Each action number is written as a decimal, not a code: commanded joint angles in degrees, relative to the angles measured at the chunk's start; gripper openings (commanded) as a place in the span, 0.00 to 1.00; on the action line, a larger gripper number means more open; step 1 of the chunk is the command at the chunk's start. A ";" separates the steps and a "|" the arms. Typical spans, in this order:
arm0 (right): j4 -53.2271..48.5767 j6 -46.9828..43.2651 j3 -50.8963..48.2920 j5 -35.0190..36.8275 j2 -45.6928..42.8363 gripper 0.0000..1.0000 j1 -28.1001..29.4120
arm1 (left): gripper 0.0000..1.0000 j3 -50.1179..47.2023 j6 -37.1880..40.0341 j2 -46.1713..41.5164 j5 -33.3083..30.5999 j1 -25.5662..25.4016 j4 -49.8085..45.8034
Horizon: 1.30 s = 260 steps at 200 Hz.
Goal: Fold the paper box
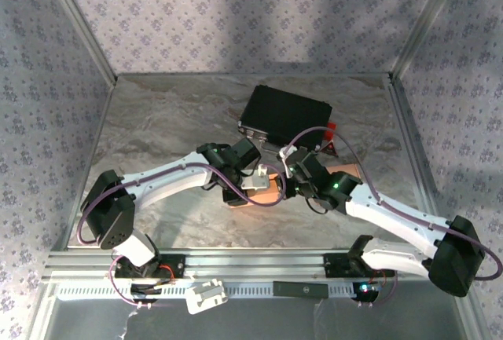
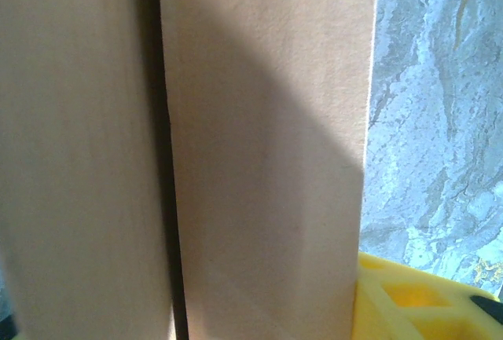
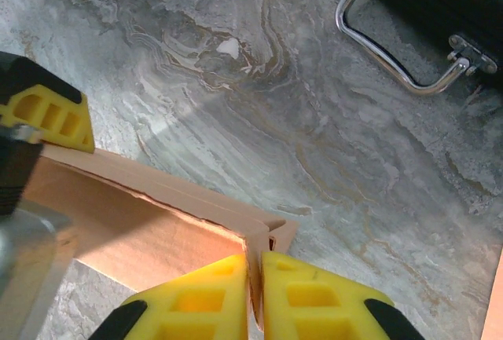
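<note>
Cardboard box (image 1: 271, 192) sits mid-table (image 1: 157, 120), toward the near edge. Right claw (image 3: 255, 265) pinches its corner wall. Left claw (image 1: 258, 175) is against a panel, grip unclear. Black case (image 1: 284, 116) lies beyond, toward the far edge.

My left arm (image 1: 169, 177) and right arm (image 1: 393, 216) bend inward, wrists nearly meeting. My right gripper (image 3: 256, 269) pinches a paper box (image 3: 157, 226) wall between its fingers. I can't judge the jaw gap on my left gripper (image 1: 263, 177).
</note>
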 commanded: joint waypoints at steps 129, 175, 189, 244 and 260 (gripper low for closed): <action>-3.98 15.43 3.00 12.05 3.94 0.01 7.04 | 0.48 -0.38 -1.65 -0.36 1.34 1.12 2.22; -4.34 17.89 1.55 17.76 3.77 0.02 9.60 | 0.48 -0.40 -1.84 -0.55 1.47 1.44 2.09; -4.44 18.13 1.20 18.72 3.92 0.02 10.07 | 0.48 -0.49 -1.96 -0.63 1.61 1.57 2.21; -4.81 19.59 -0.23 22.33 4.02 0.02 12.52 | 0.47 -0.49 -2.18 -0.46 1.89 1.75 2.41; -4.42 19.65 -1.11 22.90 3.01 0.02 12.71 | 0.45 -0.27 -2.20 -0.19 2.07 1.75 2.23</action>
